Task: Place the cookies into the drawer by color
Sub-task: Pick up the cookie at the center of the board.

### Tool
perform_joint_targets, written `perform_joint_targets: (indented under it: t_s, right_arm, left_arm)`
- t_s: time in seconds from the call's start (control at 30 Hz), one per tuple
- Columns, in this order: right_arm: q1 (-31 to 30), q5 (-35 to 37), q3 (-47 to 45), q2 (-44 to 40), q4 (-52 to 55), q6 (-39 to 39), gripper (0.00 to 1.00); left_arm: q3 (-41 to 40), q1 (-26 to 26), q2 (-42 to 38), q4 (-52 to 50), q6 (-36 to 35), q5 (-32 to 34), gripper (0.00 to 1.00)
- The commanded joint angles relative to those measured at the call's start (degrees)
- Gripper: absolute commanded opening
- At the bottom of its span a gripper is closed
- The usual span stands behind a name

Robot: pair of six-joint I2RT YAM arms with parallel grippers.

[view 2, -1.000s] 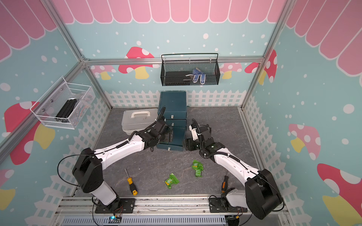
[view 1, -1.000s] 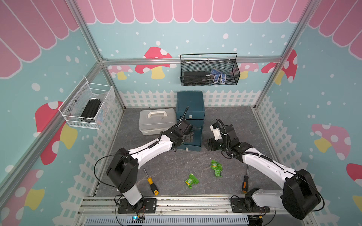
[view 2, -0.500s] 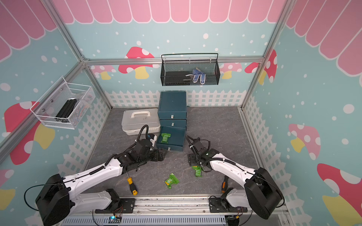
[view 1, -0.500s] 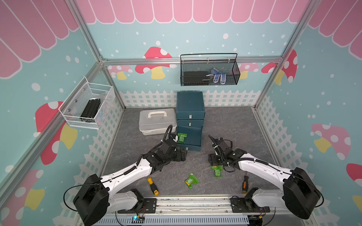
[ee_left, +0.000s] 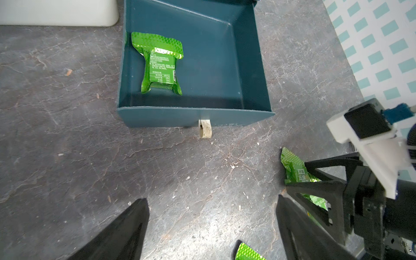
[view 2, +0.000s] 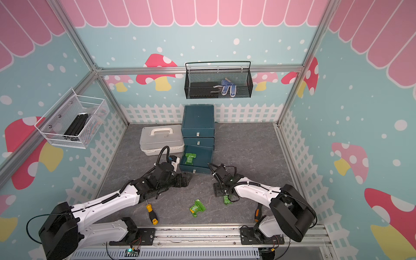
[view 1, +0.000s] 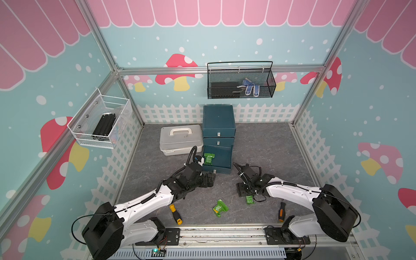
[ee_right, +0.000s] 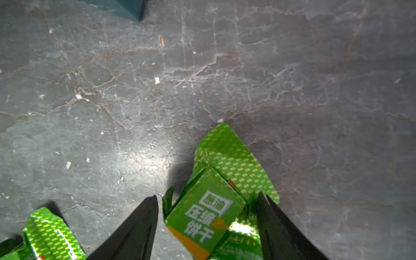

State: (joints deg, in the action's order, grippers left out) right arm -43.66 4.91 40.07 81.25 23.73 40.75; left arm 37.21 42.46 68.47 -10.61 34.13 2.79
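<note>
The left tool (ee_left: 211, 199) hangs low over the tabletop (ee_left: 67, 157), its fingers spread wide with nothing between them. Straight ahead of it the bottom tray of the drawer (ee_left: 193, 117) stands pulled out, its white pull tab (ee_left: 204, 131) pointing back toward the tool. One green cookie (ee_left: 161, 65) lies flat inside, close to the tray wall on the side of the grey case (ee_left: 56, 11). The right tool (ee_right: 207, 195) is down at the tabletop, fingers apart and straddling a second green cookie (ee_right: 207, 216). A thin dark gap shows along one finger, so the packet seems not yet pinched. A third green cookie (ee_right: 49, 234) lies on the tabletop just beside that tool, outside its fingers. In a top view a yellow-handled screwdriver (view 1: 175, 213) lies behind the left tool, beside its arm
</note>
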Motion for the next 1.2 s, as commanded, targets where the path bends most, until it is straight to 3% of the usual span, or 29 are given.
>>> perform_joint_targets:
  t_s: [0.0,0.23,0.6,1.17]
  right_arm:
    - [-1.19,-0.9,2.14,2.59,-2.19,-0.62,0.71]
    - [-2.13,4.08,3.12,2.53,1.83,0.19,0.7]
    - [-2.13,0.18,0.35,-7.86,1.66,-0.57,0.8]
    - [-2.12,-3.3,0.53,0.82,-2.2,3.1,0.83]
  left_arm:
    - [-0.98,0.27,0.05,2.17,0.5,0.92,0.91]
    - [-1.62,0.3,-0.35,2.7,0.15,1.61,0.91]
    - [-2.57,0.22,-0.7,2.62,0.13,1.61,0.91]
    - [-5.12,0.35,-2.33,3.1,0.15,2.9,0.91]
